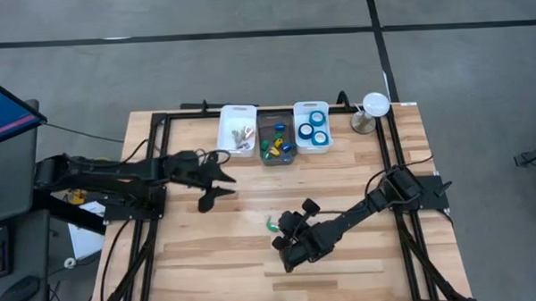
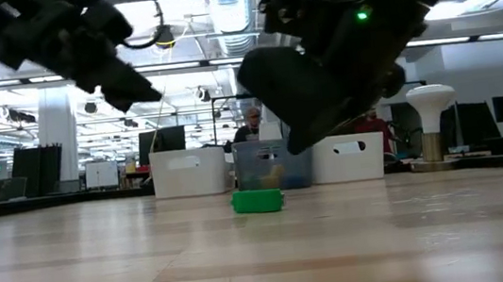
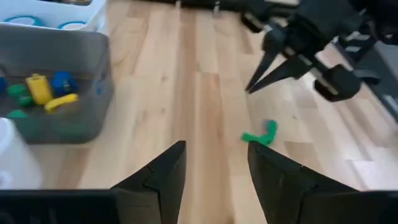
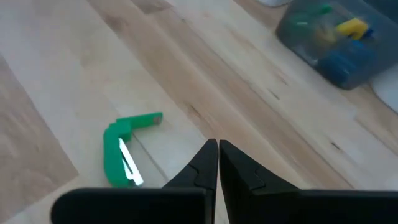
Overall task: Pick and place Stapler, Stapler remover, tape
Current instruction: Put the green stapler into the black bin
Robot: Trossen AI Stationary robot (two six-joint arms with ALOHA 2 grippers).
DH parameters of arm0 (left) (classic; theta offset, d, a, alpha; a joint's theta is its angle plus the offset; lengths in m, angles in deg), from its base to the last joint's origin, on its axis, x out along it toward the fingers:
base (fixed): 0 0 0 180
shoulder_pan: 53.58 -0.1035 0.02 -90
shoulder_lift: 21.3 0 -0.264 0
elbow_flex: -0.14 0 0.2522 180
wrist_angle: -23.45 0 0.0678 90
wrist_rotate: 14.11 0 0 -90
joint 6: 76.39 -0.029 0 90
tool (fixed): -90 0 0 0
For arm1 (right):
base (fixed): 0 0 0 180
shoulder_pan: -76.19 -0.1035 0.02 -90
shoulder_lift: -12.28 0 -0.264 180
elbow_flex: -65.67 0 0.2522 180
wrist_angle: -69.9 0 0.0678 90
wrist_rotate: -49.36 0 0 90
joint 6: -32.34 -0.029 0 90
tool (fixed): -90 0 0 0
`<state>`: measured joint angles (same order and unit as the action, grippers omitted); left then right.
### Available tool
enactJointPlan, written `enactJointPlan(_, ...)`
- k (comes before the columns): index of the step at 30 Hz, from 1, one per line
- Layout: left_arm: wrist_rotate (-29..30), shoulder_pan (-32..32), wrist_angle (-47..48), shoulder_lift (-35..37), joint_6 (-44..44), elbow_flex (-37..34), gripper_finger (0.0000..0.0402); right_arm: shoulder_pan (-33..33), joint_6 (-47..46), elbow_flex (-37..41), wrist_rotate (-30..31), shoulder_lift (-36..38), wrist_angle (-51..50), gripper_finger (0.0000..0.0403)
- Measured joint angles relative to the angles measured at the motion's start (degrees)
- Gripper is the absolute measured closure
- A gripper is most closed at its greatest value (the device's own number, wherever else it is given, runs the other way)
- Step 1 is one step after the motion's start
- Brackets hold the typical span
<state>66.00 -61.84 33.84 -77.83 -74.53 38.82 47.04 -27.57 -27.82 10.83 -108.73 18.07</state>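
- Pale wooden planks make up the table (image 1: 209,260), which stands on a grey floor crossed by dark lines; in the low view an office-like hall with ceiling lights and a few people lies behind it.
- No brand, label or readable writing shows on any object.
- Three bins stand in a row at the far edge: a white bin (image 1: 237,129) with small metallic pieces, a grey bin (image 1: 276,139) with small green, yellow and blue pieces, and a second white bin (image 1: 312,126) holding the tape (image 1: 317,127), blue rings with pale cores.
- A white lamp (image 1: 373,107) stands just beside that last bin.
- The green stapler lies flat on the bare wood mid-table, well apart from the bins.
- The right gripper (image 4: 217,155) hangs near it, not touching, its fingers pressed together and holding nothing.
- The left gripper (image 3: 214,163) hovers above the wood on the left side, its fingers spread apart and empty.
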Motion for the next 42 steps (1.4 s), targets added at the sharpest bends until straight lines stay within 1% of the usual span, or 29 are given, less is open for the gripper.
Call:
enactJointPlan(2,0.22,1.0,-3.16,1.49,1.65,-3.33,0.0239,0.73,2.53,-0.65,-1.74,0.0,0.6,0.0395)
enactJointPlan(7,0.46,2.01,-8.78,1.65,6.32,-8.84,0.0239,1.84,11.54,-3.41,-5.06,0.0,1.78,0.0395)
enactJointPlan(10,0.48,2.87,-11.97,0.79,9.78,-12.07,0.0239,2.13,16.06,-5.29,-5.14,0.0,1.69,0.0395)
enactJointPlan(13,1.1,4.28,-17.12,-0.16,11.61,-15.15,0.0239,2.62,20.86,-6.49,-5.2,0.0,1.27,0.0395)
enactJointPlan(15,2.99,5.03,-21.18,-0.66,11.7,-16.77,0.0239,3.17,24.63,-7.36,-5.74,0.0,0.89,0.0395)
enactJointPlan(18,5.53,5.18,-25.34,-0.84,11.66,-18.44,0.0239,4.53,32.17,-8.34,-8.54,0.02,0.75,0.0395)
enactJointPlan(20,5.98,5.15,-26.63,-0.88,11.63,-19.02,0.0239,5.77,37.82,-9.1,-11.4,0.02,0.59,0.0395)
enactJointPlan(22,5.84,5.18,-26.74,-0.86,11.94,-19.41,0.0239,7.45,45.34,-9.64,-15.87,0.04,0.69,0.0395)
enactJointPlan(25,5.9,5.62,-26.72,-0.83,12.57,-20.13,0.0239,10.25,57.93,-9.79,-25.46,0.04,0.18,0.0395)
enactJointPlan(27,5.84,6.19,-26.66,-0.86,12.63,-20.45,0.0239,11.95,62.68,-9.81,-31.68,0.04,0.4,0.0395)
enactJointPlan(29,5.84,6.92,-26.81,-0.86,12.63,-20.64,0.0239,13.23,63.34,-9.81,-36.43,0.04,0.74,0.0395)
enactJointPlan(30,5.84,7.28,-26.75,-0.86,12.63,-20.74,0.0239,13.73,63.5,-9.81,-37.73,0.04,0.85,0.0395)
enactJointPlan(34,6.27,8.17,-26.78,-0.86,12.25,-20.87,0.0239,14.36,64.49,-9.83,-38.06,0.04,0.83,0.0395)
enactJointPlan(38,7.32,8.37,-26.76,-0.86,12.14,-20.87,0.0239,14.3,69.91,-9.83,-38.33,0.04,0.39,0.039)
enactJointPlan(40,7.31,8.37,-26.74,-0.86,12.15,-20.87,0.0239,14.23,73.41,-9.83,-39.8,0.04,0.33,0.0386)
enactJointPlan(42,7.32,8.37,-26.74,-0.86,12.15,-20.87,0.0239,14.37,74.94,-9.82,-40.61,0.04,0.47,0.0384)
